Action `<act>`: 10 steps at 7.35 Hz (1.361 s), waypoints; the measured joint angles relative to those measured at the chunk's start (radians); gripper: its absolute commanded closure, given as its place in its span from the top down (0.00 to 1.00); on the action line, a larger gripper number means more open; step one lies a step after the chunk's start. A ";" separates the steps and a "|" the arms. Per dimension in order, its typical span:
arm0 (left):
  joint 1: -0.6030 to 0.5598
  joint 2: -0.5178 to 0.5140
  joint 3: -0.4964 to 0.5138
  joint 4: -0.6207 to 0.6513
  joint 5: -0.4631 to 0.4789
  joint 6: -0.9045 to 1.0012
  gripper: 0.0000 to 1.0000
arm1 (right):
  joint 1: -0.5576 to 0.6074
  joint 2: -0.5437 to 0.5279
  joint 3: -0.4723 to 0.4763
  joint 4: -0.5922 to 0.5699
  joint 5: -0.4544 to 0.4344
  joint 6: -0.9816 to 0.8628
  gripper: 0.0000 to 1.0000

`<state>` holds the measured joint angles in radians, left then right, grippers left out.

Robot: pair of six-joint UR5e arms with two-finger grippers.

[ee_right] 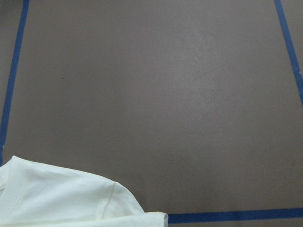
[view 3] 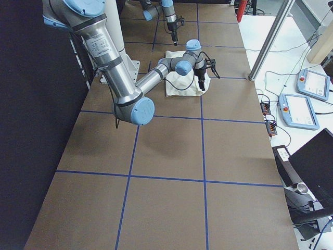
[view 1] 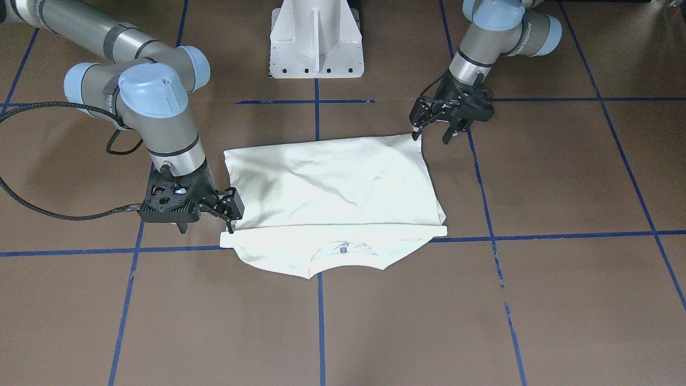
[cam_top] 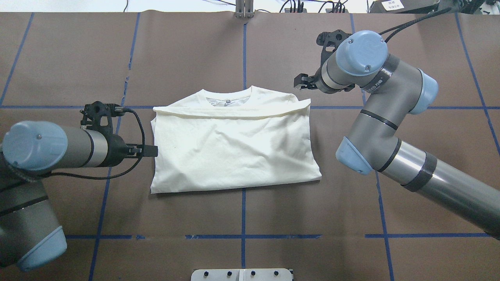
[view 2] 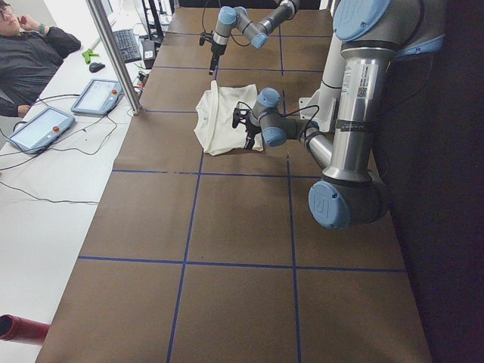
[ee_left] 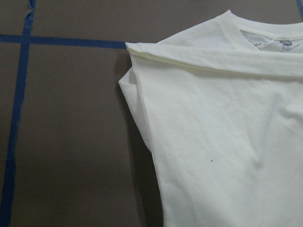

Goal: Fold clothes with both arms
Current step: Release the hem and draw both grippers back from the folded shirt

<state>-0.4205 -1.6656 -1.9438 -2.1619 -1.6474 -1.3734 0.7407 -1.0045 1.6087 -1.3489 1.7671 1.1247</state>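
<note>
- Presently, front-facing: T-shirt [view 1: 332, 187] lies in the middle of the table [view 1: 536, 300], hem half folded over toward the collar. Left gripper [view 1: 431, 135] is spread and empty, one tip just beside a fold corner. Right gripper [view 1: 208, 222] is likewise spread, at the opposite edge.
- Overhead: neat rectangle, collar farthest from the robot.
- Wrist views: cloth and bare table.
- My reading: lengthwise fold laid. Next I need matched edge grips for a crosswise fold.
</note>
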 measured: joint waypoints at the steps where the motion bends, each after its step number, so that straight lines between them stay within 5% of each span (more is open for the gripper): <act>1: 0.030 0.002 0.010 -0.010 0.025 -0.030 0.71 | 0.000 0.000 0.000 0.000 0.000 0.000 1.00; 3: 0.056 -0.005 0.029 -0.016 0.041 -0.047 0.62 | 0.000 0.000 0.000 0.001 -0.001 0.001 1.00; 6: 0.072 -0.025 0.045 -0.016 0.043 -0.050 0.00 | 0.000 -0.002 0.001 0.000 -0.002 0.001 1.00; 10: 0.072 -0.013 0.033 -0.012 0.043 -0.041 0.00 | 0.000 -0.006 0.004 0.000 -0.002 0.008 1.00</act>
<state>-0.3480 -1.6785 -1.9111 -2.1743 -1.6043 -1.4147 0.7409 -1.0108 1.6128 -1.3486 1.7652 1.1323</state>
